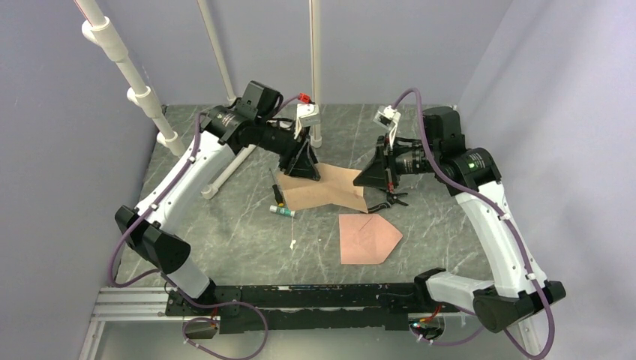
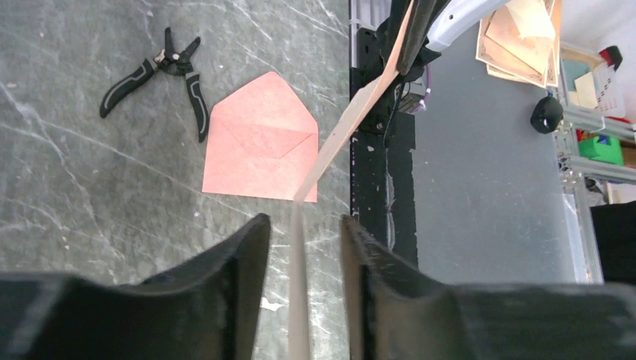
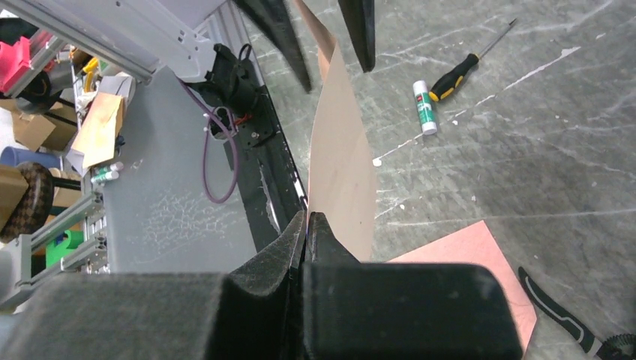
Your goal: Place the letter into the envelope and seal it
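Note:
The letter, a pale tan sheet, is lifted off the table between both grippers. My right gripper is shut on its right edge; in the right wrist view the jaws pinch the sheet, which stands on edge. My left gripper is at the sheet's far edge. In the left wrist view its jaws stand apart with the sheet's edge running between them, touching neither finger. The salmon-pink envelope lies flat with its flap open, nearer the arm bases; it also shows in the left wrist view and the right wrist view.
Black pliers lie right of the letter, just above the envelope. A screwdriver and a glue stick lie left of the letter. White pipes stand at the back. A black rail runs along the near edge.

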You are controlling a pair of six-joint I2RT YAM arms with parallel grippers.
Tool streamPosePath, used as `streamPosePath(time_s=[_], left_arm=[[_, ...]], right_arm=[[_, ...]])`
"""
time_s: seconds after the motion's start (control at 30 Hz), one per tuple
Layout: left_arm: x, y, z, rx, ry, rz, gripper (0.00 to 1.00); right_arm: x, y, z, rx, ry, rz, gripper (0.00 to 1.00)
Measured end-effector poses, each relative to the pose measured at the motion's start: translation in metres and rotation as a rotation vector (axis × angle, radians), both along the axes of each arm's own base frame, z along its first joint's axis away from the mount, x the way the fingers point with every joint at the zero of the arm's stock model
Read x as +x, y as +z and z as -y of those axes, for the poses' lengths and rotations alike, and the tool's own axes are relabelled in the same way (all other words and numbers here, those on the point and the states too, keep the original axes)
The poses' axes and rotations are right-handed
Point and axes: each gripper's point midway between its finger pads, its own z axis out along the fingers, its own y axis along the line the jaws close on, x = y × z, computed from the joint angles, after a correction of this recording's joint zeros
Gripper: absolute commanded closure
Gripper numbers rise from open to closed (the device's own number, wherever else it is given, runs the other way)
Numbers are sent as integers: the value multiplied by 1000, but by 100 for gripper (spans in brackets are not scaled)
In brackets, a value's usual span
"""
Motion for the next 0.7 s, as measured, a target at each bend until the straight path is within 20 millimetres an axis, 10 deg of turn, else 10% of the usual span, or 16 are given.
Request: streamPosePath(time_s=[0.1,0.23,0.33,0.4,0.7], left_arm=[[-1,2,1,-5,-1,-14,96],[1,12,4,-25,6,0,97],[6,20,7,-39,31,23,97],[12,23,8,-40,65,38,97],[27,61,6,-125,194,163,98]], right_arm=[[-2,9,0,12,5,22,100],[-3,16,0,21,3,40,100],[-4,25,-1,47,-7,42,48],[-5,36,-4,87,-7,56,33],[1,96,-2,271,-142,221,24]])
